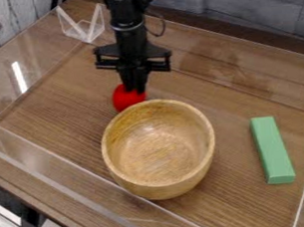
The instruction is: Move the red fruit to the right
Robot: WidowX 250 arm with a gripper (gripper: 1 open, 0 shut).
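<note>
The red fruit [123,96] is a small rounded thing on the wooden table, just behind the far-left rim of the wooden bowl [159,148]. My gripper [137,86] comes straight down onto it from above. Its dark fingers are drawn together around the top of the fruit, so it is shut on the fruit. The fruit's upper part is hidden by the fingers; it still rests at table height.
A green rectangular block [270,149] lies at the right of the bowl. Clear plastic walls [67,183] fence the table along the front and left. A clear folded piece [77,25] stands at the back left.
</note>
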